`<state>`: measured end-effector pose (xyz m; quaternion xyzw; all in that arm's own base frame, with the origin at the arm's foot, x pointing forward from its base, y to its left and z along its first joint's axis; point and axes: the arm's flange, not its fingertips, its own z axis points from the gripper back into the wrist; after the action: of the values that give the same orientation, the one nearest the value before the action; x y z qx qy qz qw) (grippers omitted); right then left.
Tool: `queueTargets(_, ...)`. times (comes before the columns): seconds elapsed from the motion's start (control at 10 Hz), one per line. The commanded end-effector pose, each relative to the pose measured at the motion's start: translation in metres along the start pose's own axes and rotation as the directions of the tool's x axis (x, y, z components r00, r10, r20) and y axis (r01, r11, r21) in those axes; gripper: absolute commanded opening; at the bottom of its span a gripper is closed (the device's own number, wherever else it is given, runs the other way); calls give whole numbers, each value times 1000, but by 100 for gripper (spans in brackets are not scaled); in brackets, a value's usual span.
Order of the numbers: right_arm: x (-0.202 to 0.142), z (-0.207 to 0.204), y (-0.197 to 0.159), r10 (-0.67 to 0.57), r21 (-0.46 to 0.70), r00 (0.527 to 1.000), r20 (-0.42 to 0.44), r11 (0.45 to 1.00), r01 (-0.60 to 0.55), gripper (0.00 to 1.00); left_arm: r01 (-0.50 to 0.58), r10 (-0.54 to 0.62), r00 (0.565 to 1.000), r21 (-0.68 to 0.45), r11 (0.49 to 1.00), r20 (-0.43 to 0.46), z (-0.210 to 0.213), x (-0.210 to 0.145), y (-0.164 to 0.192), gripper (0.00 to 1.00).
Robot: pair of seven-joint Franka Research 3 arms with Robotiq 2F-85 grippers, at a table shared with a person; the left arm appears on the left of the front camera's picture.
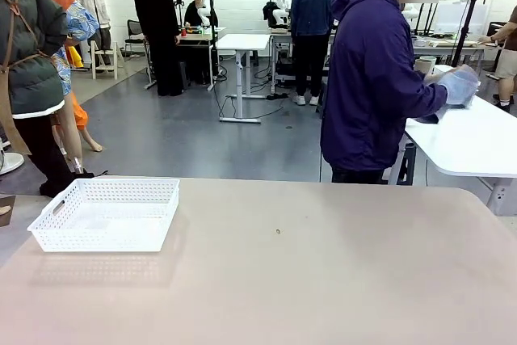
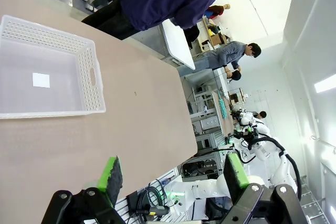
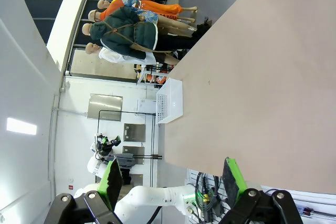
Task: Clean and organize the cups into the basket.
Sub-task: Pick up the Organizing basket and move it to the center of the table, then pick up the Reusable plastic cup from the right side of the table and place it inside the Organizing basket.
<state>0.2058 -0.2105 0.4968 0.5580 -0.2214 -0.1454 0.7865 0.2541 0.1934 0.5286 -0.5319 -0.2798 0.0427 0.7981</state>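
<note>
White lattice basket (image 1: 105,214) rests on the tabletop's (image 1: 339,280) left side; left gripper (image 2: 174,172) and right gripper (image 3: 173,177) both spread wide.

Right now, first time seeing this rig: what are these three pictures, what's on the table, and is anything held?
Three cameras, one moment. The wide picture looks from the robot's side across a tan table at a person in a purple hoodie at the far side. The other two pictures come from cameras on the two arms' wrists, so they look tilted. The black fingers with green pads at the bottom of each are the left end effector and the right end effector. Both are open and hold nothing. On the table, toward the robot's left, sits a white plastic basket.
</note>
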Motion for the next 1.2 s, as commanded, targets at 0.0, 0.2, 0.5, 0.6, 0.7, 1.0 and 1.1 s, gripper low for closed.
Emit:
queueTargets(0.0, 2, 0, 0, 15, 25, 1000, 10, 1000, -16, 100, 10, -10, 1000, -11, 1000, 8, 1, 2, 0, 100)
queueTargets(0.2, 2, 0, 0, 15, 25, 1000, 10, 1000, -16, 100, 10, -10, 1000, -11, 1000, 8, 1, 2, 0, 100)
queueTargets(0.5, 2, 0, 0, 15, 25, 1000, 10, 1000, -16, 100, 10, -10, 1000, -11, 1000, 8, 1, 2, 0, 100)
queueTargets(0.6, 2, 0, 0, 15, 25, 1000, 10, 1000, -16, 100, 10, -10, 1000, -11, 1000, 8, 1, 2, 0, 100)
queueTargets(0.7, 2, 0, 0, 15, 25, 1000, 10, 1000, -16, 100, 10, -10, 1000, -11, 1000, 8, 1, 2, 0, 100)
queueTargets(1.0, 2, 0, 0, 15, 25, 1000, 10, 1000, -16, 100, 10, -10, 1000, -11, 1000, 8, 1, 2, 0, 100)
queueTargets(1.1, 2, 0, 0, 15, 25, 1000, 10, 1000, -16, 100, 10, -10, 1000, -11, 1000, 8, 1, 2, 0, 100)
